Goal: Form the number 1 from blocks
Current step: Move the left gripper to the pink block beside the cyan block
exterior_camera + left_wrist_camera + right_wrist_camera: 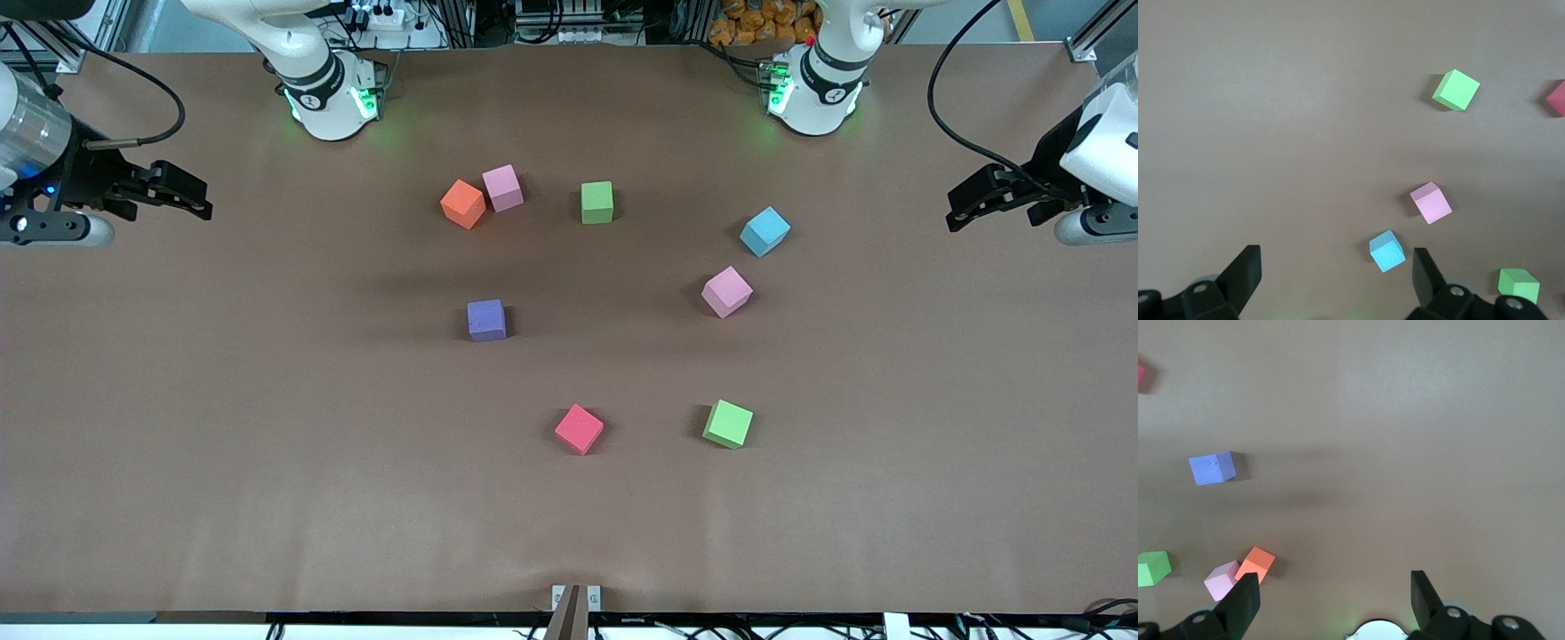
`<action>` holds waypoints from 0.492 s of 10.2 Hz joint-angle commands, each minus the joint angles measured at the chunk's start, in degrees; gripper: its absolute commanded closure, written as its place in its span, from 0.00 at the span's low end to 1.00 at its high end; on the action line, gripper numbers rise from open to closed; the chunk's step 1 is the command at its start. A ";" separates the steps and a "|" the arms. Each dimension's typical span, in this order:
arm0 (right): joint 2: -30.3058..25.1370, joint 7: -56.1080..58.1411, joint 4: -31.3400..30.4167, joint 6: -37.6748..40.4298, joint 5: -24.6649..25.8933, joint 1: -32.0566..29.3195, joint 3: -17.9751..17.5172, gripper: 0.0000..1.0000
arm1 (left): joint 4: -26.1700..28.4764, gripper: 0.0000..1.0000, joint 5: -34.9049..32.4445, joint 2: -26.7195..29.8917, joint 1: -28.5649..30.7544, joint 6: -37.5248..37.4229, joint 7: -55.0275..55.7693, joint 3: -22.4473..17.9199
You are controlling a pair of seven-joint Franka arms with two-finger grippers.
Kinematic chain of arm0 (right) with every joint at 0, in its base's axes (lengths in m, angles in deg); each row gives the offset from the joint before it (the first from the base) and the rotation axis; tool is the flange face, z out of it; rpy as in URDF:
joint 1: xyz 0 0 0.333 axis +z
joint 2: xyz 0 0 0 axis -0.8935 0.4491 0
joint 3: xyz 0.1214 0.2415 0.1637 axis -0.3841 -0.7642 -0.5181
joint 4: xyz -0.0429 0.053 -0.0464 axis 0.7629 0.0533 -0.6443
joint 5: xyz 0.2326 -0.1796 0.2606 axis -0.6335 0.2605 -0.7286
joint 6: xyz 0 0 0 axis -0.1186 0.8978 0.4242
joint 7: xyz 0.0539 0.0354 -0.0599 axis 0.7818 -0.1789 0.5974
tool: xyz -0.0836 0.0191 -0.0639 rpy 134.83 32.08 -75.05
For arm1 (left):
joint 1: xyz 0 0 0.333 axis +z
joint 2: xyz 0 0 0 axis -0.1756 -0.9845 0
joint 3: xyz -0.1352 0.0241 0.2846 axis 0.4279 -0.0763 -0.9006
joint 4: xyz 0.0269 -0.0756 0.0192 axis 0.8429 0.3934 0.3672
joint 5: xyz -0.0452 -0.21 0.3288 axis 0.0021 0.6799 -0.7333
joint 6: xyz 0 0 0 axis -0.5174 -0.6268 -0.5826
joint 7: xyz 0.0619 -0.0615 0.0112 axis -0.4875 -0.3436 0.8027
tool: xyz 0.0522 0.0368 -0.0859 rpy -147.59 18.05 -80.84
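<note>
Several foam blocks lie scattered on the brown table (pixel 267 444). An orange block (pixel 463 204) touches a pink one (pixel 503 188), with a green block (pixel 597 202) beside them. A light blue block (pixel 765 231) and a second pink block (pixel 726 292) lie toward the left arm's end. The purple block (pixel 486 320) sits mid-table. Nearest the front camera are a red-pink block (pixel 579 428) and another green one (pixel 728 423). My right gripper (pixel 203 201) (pixel 1333 581) and left gripper (pixel 953 210) (pixel 1335 260) hang open and empty over the table's two ends.
The arms' white bases (pixel 333 98) (pixel 813 93) stand at the edge farthest from the front camera. A small bracket (pixel 576 597) sits at the edge nearest that camera. Bare table surrounds the blocks on all sides.
</note>
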 commanded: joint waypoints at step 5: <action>0.66 -0.08 -0.74 -0.01 -0.34 -0.48 -0.08 0.00 | 2.99 0.00 -0.27 -0.41 -1.25 1.33 -0.78 3.95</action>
